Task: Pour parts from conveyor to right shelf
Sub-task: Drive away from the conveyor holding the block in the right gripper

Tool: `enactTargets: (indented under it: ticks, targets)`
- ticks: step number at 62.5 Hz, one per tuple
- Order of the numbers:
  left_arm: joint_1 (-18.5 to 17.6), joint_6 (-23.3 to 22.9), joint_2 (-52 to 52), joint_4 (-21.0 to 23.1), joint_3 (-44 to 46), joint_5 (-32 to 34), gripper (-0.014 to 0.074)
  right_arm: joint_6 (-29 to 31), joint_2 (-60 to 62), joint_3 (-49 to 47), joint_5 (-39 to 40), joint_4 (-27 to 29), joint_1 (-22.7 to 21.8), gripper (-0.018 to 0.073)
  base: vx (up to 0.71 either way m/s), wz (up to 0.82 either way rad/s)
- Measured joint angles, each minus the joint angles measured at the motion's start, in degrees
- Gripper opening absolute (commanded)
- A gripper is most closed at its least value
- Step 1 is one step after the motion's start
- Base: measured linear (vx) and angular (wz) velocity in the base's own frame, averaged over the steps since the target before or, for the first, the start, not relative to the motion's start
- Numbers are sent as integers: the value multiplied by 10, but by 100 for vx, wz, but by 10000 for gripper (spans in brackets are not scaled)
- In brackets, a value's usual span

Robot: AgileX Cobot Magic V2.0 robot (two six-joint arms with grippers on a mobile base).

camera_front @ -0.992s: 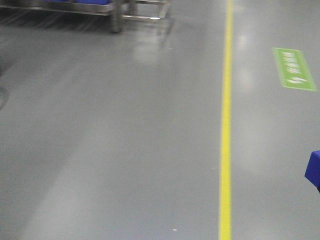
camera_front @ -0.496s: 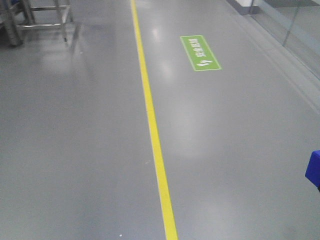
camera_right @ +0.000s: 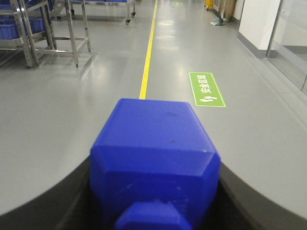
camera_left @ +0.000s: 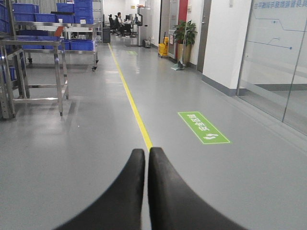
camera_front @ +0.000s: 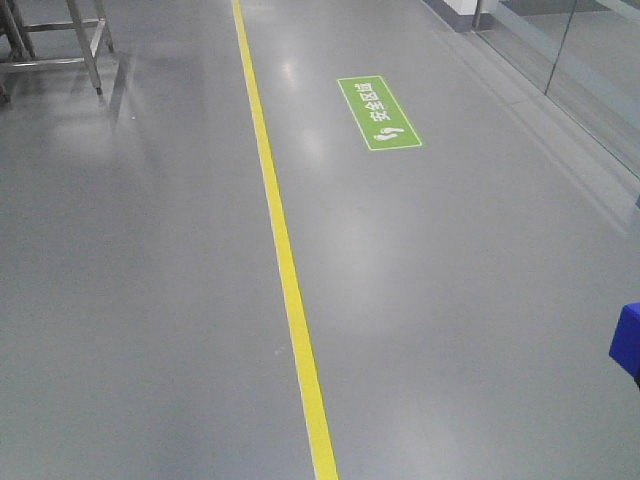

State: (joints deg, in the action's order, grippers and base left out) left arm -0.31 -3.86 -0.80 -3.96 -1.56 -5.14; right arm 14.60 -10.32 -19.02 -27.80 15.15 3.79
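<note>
Block (camera_right: 153, 139): bright blue, boxy, bevelled corners, a short round knob (camera_right: 152, 218) on the face nearest the right wrist camera; clamped in the right gripper (camera_right: 154, 172), whose dark fingers (camera_right: 57, 203) press its two sides. It hangs above the floor (camera_front: 150, 300), and in the right wrist view it covers the near end of the yellow line (camera_front: 285, 260). In the front view only a blue corner shows at the picture's right edge, well to the right of the line. Left gripper (camera_left: 146, 152): two black fingers (camera_left: 124, 191) closed flat against each other, nothing between them, tips just over the line's near end in the left wrist view. Floor: glossy grey, with soft light patches. Yellow line: one narrow painted stripe running straight away from the robot. Green sign (camera_front: 378, 113): rectangular floor marking with white characters and footprints, to the right of the line, near it. Shelf (camera_left: 60, 72): bare steel frame on thin legs, to the left of the line, well apart from it. Bins (camera_left: 81, 44): large, blue, in rows on the steel racks farther along, left of the line. Glass wall (camera_left: 273, 72): right of the line, beyond the sign. Potted plant (camera_left: 184, 36): far off, right of the line, by the white wall.
</note>
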Motion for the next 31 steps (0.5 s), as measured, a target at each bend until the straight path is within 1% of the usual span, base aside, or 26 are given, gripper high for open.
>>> enactTargets:
  ticks: [13,31]
  targets:
    - [0,0,0,0,0,0,-6,0,0,0,-12,0,0,-6,43,20]
    - [0,0,0,0,0,0,-6,0,0,0,-15,0,0,-6,53,35]
